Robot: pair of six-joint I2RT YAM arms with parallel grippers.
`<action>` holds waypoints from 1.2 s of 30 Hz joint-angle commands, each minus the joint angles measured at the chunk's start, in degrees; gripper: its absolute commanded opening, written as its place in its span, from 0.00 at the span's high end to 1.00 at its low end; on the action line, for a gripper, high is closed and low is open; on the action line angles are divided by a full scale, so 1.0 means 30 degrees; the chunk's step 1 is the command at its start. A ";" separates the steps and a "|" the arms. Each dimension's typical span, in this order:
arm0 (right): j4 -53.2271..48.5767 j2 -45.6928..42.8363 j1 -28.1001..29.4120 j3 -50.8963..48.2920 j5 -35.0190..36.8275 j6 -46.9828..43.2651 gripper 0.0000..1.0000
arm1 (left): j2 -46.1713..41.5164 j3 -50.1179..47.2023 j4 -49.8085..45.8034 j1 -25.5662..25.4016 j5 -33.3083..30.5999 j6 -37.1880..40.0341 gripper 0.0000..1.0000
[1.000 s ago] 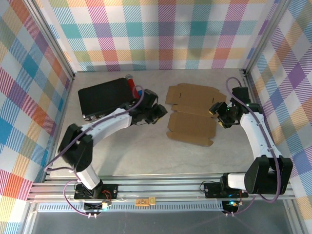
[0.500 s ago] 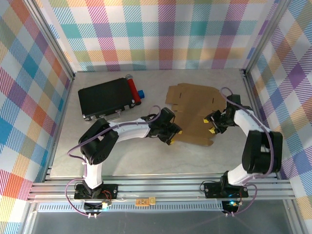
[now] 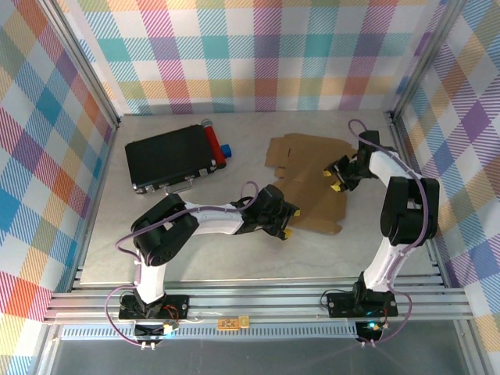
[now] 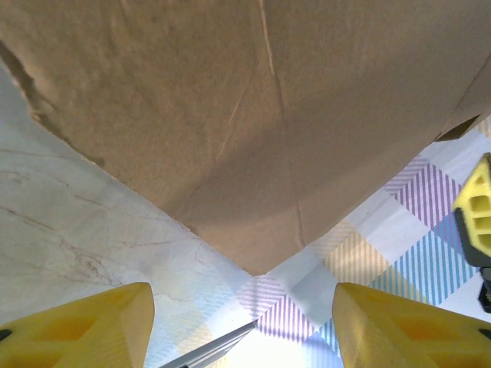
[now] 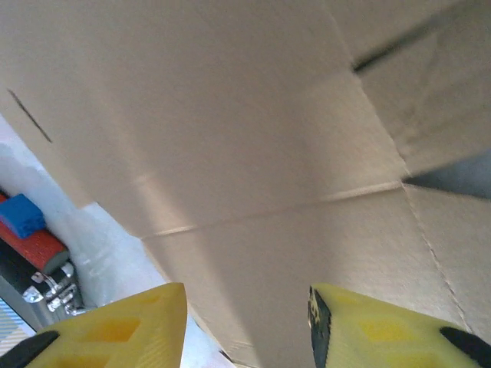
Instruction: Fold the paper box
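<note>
Both arms have closed in on the paper box (image 3: pixel 312 205), still flat right of centre on the bench (image 3: pixel 234 258); the left claw (image 3: pixel 291 223), spread wide, faces its lower-left corner; the right claw (image 3: pixel 334 180), also spread, hovers at its right edge; folding seems imminent.

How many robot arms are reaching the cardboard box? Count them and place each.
2. Left arm at the near left corner of the paper box; right arm at its right edge.
</note>
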 commanded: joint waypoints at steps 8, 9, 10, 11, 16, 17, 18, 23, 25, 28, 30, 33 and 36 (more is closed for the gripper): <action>-0.1869 0.5272 -0.0682 0.4122 -0.0777 -0.0796 0.52 | 0.0788 -0.0209 0.1498 -0.0625 -0.0809 -0.0824 0.34; -0.2169 0.5681 -0.0676 0.4468 -0.0732 -0.0849 0.52 | 0.0791 -0.0249 0.1560 -0.0666 -0.0911 -0.0824 0.34; -0.2565 0.6016 -0.0682 0.4788 -0.0633 -0.0891 0.53 | 0.0790 -0.0325 0.1625 -0.0670 -0.1007 -0.0802 0.34; -0.2982 0.6328 -0.0682 0.5089 -0.0516 -0.0893 0.54 | 0.0755 -0.0450 0.1714 -0.0697 -0.1169 -0.0795 0.34; -0.3801 0.6759 -0.0686 0.5404 -0.0134 -0.0575 0.57 | 0.0816 -0.1161 0.2685 -0.0699 -0.2278 -0.0716 0.33; -0.3831 0.6803 -0.0693 0.5383 -0.0160 -0.0545 0.57 | 0.0841 -0.1266 0.3060 -0.0706 -0.2609 -0.0678 0.34; -0.3883 0.6859 -0.0674 0.5341 -0.0169 -0.0549 0.57 | 0.0869 -0.1347 0.3408 -0.0699 -0.2965 -0.0652 0.34; -0.4153 0.6997 -0.0693 0.5267 -0.0242 -0.0623 0.59 | 0.1139 -0.1198 0.5049 -0.0700 -0.4337 0.0456 0.41; -0.4210 0.6939 -0.0698 0.5231 -0.0287 -0.0659 0.59 | 0.1201 -0.1205 0.5495 -0.0699 -0.4725 0.0787 0.47; -0.4271 0.6864 -0.0683 0.5226 -0.0371 -0.0747 0.59 | 0.0966 -0.1327 0.5761 -0.0699 -0.5231 0.1110 0.59; -0.4293 0.6778 -0.0686 0.5233 -0.0404 -0.0805 0.59 | 0.0730 -0.1414 0.5943 -0.0699 -0.5414 0.1484 0.66; -0.4328 0.6724 -0.0679 0.5339 -0.0452 -0.0847 0.59 | -0.0024 -0.1417 0.5296 -0.0699 -0.5683 0.2142 0.74; -0.4361 0.6662 -0.0690 0.5458 -0.0488 -0.0806 0.59 | -0.0898 -0.1185 0.3964 -0.0699 -0.6052 0.2804 0.82</action>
